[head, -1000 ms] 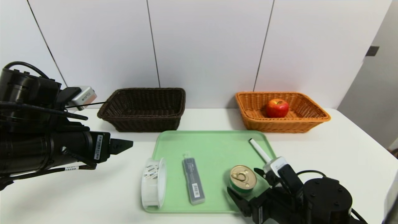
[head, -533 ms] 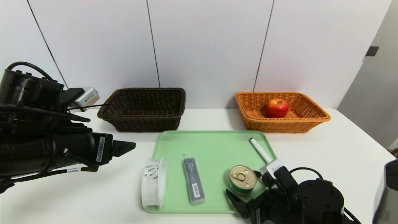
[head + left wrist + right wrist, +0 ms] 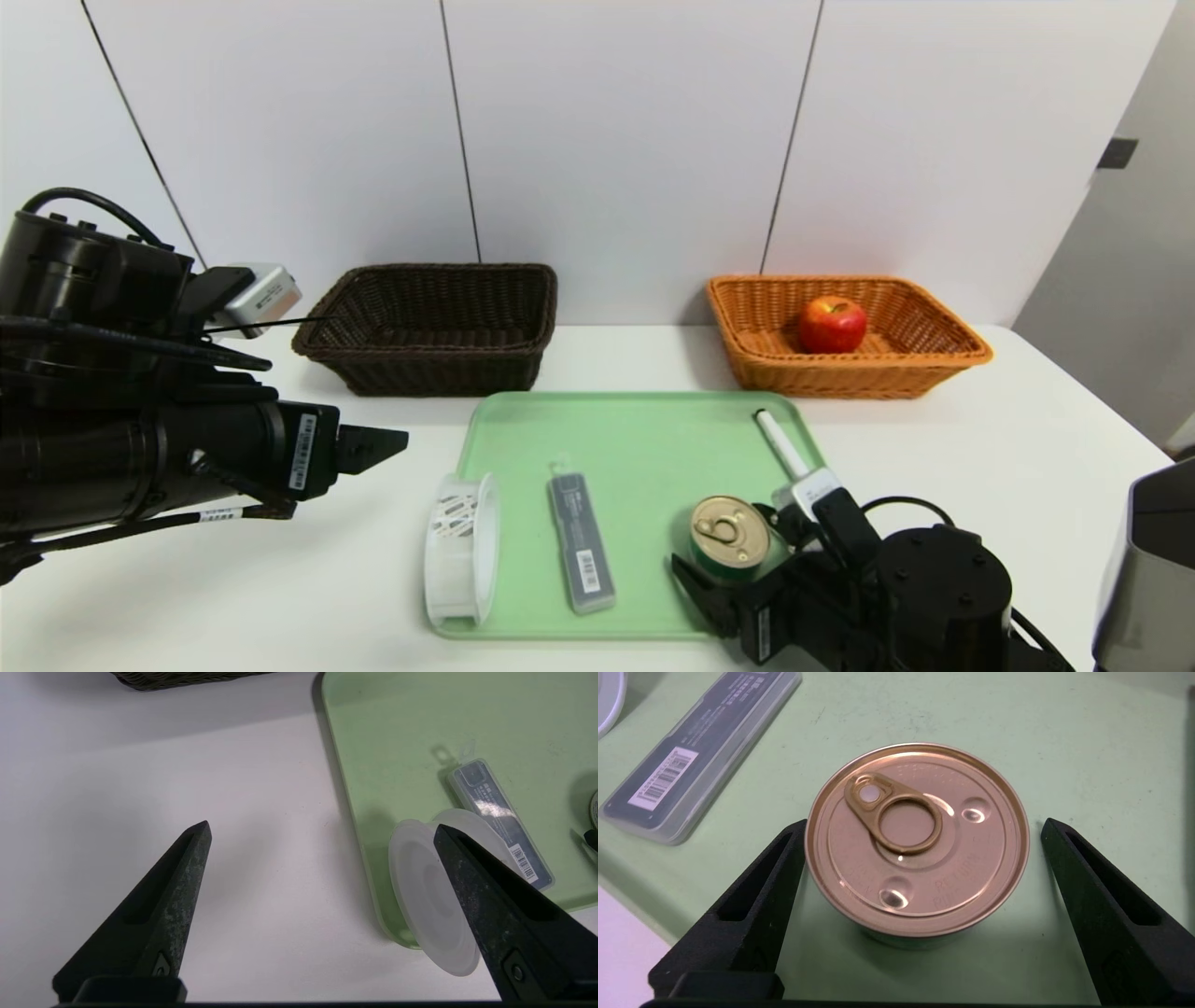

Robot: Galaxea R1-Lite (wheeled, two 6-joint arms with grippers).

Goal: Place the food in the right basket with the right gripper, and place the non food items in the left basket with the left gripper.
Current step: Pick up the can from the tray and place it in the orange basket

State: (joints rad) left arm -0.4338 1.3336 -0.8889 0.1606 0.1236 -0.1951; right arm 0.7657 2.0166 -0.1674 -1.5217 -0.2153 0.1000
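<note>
A gold-lidded tin (image 3: pixel 916 840) stands on the green tray (image 3: pixel 635 439). My right gripper (image 3: pixel 924 822) is open, one finger on each side of the tin (image 3: pixel 729 537), one finger close to its rim. A red apple (image 3: pixel 831 324) lies in the orange right basket (image 3: pixel 943 359). The dark left basket (image 3: pixel 420 347) holds nothing I can see. A white tape roll (image 3: pixel 460 549) stands on edge at the tray's left rim, a grey case (image 3: pixel 581 541) beside it, a white pen (image 3: pixel 780 445) at the right. My left gripper (image 3: pixel 322 828) hangs open over bare table, left of the roll (image 3: pixel 420 891).
Both baskets stand against the white wall behind the tray. A grey object (image 3: pixel 1144 569) rises at the right edge of the head view, past the right arm. White table (image 3: pixel 980 467) lies on both sides of the tray.
My right gripper has slid a little to the left and forward along the tin. The grey object at the right edge has come further into view. The left arm has barely shifted.
</note>
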